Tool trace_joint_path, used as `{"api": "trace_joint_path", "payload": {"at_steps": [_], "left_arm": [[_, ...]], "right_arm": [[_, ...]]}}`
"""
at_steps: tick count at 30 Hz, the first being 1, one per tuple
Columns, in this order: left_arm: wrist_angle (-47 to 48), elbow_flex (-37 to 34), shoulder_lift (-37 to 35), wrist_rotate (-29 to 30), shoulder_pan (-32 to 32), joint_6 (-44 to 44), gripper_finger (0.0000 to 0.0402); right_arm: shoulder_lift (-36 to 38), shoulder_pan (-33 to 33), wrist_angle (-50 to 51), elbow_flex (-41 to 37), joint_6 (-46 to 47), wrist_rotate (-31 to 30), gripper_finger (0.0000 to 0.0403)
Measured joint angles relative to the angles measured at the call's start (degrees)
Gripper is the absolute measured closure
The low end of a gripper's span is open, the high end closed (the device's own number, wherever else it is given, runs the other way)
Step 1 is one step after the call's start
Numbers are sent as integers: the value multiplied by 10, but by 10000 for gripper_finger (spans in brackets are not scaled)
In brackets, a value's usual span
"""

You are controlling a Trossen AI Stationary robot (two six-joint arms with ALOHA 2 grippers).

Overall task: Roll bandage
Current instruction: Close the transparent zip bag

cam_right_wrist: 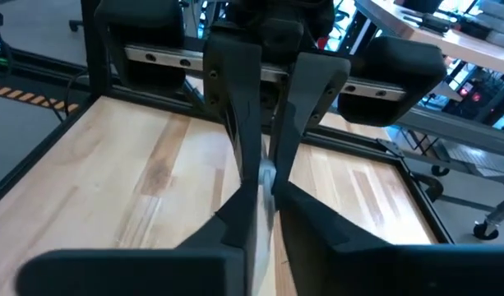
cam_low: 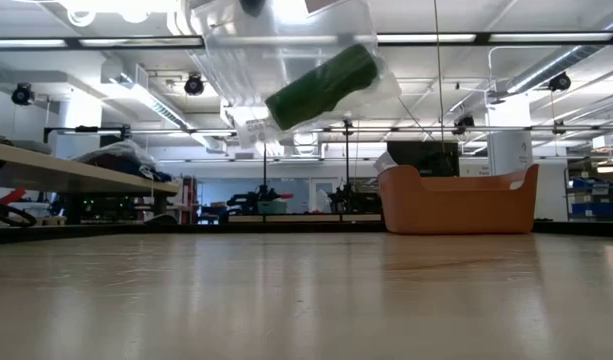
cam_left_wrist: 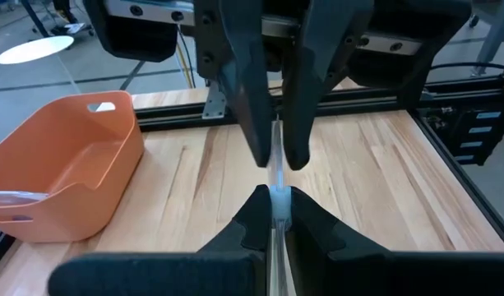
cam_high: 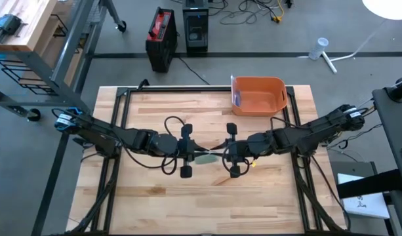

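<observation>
Mid-table, aloft | left gripper (cam_high: 189, 155) clamps bagged green bandage roll (cam_low: 322, 86) | right gripper (cam_high: 228, 156) grip unclear | rolling looks done, binning in orange bin (cam_high: 258, 96) left

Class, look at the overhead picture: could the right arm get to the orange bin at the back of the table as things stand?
Probably yes. The orange bin sits just behind the right gripper with bare table between them. But both grippers, the left gripper too, are pinching a clear bag holding the green bandage roll, so it would first have to let go.
</observation>
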State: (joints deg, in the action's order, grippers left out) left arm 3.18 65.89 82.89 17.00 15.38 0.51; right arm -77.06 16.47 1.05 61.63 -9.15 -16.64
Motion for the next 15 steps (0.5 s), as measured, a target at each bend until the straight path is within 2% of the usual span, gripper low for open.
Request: {"api": "trace_joint_path", "payload": {"at_steps": [4,7,12,15], "left_arm": [[-3,0,0,0,0,0,390],[-3,0,0,0,0,0,391],[-6,0,0,6,-1,9,390],[-9,0,0,29,-2,25,390]], "right_arm": [[-3,0,3,0,1,0,391],[-4,0,2,0,-6,-1,399],[-4,0,-7,0,-5,-60,400],[-4,1,-10,0,2,-99,401]]}}
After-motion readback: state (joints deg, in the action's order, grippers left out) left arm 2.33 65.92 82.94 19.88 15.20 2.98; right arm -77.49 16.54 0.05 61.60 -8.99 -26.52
